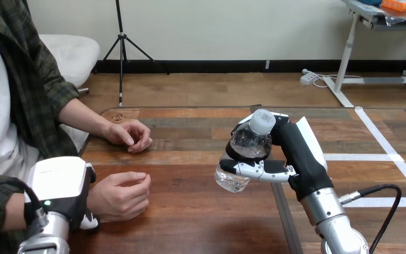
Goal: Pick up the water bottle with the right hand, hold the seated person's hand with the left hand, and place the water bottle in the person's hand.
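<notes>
The right hand (pixel 291 159) was wrapped round the water bottle (pixel 248 145), its fingers crossing the clear, ribbed plastic body. It held the bottle tilted, white cap uppermost, apparently lifted off the grained wooden table (pixel 190 222) for carrying. Well to that hand's left, the left hand (pixel 61 185) sat against the wrist of the person's nearer hand (pixel 120 194), which was loosely curled. Whether the left hand gripped the wrist could not be told.

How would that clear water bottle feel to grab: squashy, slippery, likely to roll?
The water bottle looks like thin clear plastic, so probably squashy and smooth in the right hand. Its round body would likely roll if laid down.
</notes>
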### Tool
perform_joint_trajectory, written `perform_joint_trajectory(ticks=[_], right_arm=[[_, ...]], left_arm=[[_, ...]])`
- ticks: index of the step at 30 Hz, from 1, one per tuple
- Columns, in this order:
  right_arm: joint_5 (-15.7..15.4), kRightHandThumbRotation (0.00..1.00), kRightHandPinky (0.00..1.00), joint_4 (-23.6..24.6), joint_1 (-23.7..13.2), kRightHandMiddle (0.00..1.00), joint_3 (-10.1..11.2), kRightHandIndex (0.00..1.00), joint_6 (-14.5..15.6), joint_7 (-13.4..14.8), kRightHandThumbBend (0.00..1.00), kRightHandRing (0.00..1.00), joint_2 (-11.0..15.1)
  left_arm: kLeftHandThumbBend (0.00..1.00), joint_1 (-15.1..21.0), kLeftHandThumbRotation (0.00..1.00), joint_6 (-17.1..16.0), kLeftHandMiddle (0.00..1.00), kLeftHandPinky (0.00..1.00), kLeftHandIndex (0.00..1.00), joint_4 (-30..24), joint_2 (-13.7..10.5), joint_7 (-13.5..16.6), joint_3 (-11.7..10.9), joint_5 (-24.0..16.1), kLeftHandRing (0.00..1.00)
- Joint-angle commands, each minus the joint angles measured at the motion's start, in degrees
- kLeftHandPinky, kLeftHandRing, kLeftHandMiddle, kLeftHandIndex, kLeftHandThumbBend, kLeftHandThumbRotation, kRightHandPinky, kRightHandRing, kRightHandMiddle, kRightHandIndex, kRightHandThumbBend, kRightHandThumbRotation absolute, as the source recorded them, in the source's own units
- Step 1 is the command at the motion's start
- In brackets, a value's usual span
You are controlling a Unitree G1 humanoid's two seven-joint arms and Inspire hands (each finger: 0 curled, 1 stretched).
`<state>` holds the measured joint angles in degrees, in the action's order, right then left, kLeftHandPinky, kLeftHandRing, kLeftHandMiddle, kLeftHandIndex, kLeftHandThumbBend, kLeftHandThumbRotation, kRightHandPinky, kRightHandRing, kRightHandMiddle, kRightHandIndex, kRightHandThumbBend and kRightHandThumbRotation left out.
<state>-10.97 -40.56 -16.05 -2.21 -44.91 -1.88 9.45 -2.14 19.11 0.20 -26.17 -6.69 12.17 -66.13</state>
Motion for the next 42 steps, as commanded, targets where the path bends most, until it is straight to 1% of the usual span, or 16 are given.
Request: perform_joint_trajectory(ticks=[1, 4, 8, 13, 25, 28, 30, 32, 37, 40, 42], right_arm=[[2.2, 0.00, 0.37, 2.4, -4.6, 0.44, 1.1, 0.45, -0.6, -0.3, 0.73, 0.40, 0.6], [2.7, 0.00, 0.37, 2.4, -4.7, 0.44, 1.2, 0.45, -0.5, -0.7, 0.73, 0.40, 0.6], [2.9, 0.00, 0.36, 2.1, -4.9, 0.44, 1.2, 0.45, -0.6, -0.9, 0.73, 0.40, 0.7], [2.9, 0.00, 0.36, 2.1, -5.0, 0.44, 1.2, 0.45, -0.7, -0.9, 0.73, 0.40, 0.8], [3.7, 0.00, 0.36, 2.7, -4.9, 0.44, 1.3, 0.45, -0.1, -1.7, 0.72, 0.40, 1.0], [3.6, 0.00, 0.36, 3.0, -4.8, 0.44, 1.3, 0.45, 0.2, -1.7, 0.72, 0.40, 1.0], [3.7, 0.00, 0.36, 3.0, -4.8, 0.44, 1.3, 0.45, 0.2, -1.8, 0.72, 0.40, 1.0], [3.6, 0.00, 0.36, 3.1, -4.8, 0.44, 1.3, 0.45, 0.3, -1.8, 0.72, 0.40, 1.1], [3.3, 0.00, 0.36, 3.3, -4.9, 0.44, 1.3, 0.45, 0.4, -1.6, 0.72, 0.40, 1.2], [3.2, 0.00, 0.36, 3.3, -4.9, 0.44, 1.3, 0.45, 0.4, -1.5, 0.73, 0.40, 1.2], [3.0, 0.00, 0.36, 3.4, -4.9, 0.44, 1.3, 0.45, 0.5, -1.4, 0.73, 0.40, 1.3]], left_arm=[[0.84, -0.3, 0.00, 1.1, 0.75, 0.68, 0.72, 3.1, -0.5, -3.4, 3.5, -1.2, 0.72], [0.84, -0.1, 0.00, 2.0, 0.75, 0.68, 0.72, 3.1, -0.6, -4.5, 4.2, -1.7, 0.73], [0.84, 0.1, 0.00, 3.2, 0.76, 0.69, 0.72, 2.7, -0.7, -7.0, 4.8, -2.3, 0.74], [0.82, 0.5, 0.00, 4.7, 0.77, 0.70, 0.73, 2.7, -0.7, -9.3, 5.6, -3.5, 0.75], [0.81, 0.6, 0.00, 6.7, 0.76, 0.70, 0.73, 2.0, -0.7, -11.1, 6.7, -3.4, 0.74], [0.81, 0.7, 0.00, 7.2, 0.76, 0.70, 0.73, 1.7, -0.8, -12.3, 7.0, -3.6, 0.74], [0.80, 0.9, 0.00, 7.9, 0.77, 0.71, 0.74, 1.7, -0.8, -14.1, 7.2, -3.9, 0.75], [0.79, 1.0, 0.00, 8.4, 0.77, 0.72, 0.75, 1.6, -0.7, -15.3, 7.4, -4.1, 0.75], [0.80, 1.1, 0.00, 8.9, 0.78, 0.72, 0.75, 1.2, -0.9, -17.2, 7.8, -4.6, 0.76], [0.79, 1.3, 0.00, 9.5, 0.78, 0.73, 0.76, 1.0, -0.9, -19.2, 8.0, -4.6, 0.76], [0.79, 1.3, 0.00, 9.6, 0.78, 0.73, 0.75, 0.7, -1.0, -19.8, 8.1, -4.6, 0.76]])
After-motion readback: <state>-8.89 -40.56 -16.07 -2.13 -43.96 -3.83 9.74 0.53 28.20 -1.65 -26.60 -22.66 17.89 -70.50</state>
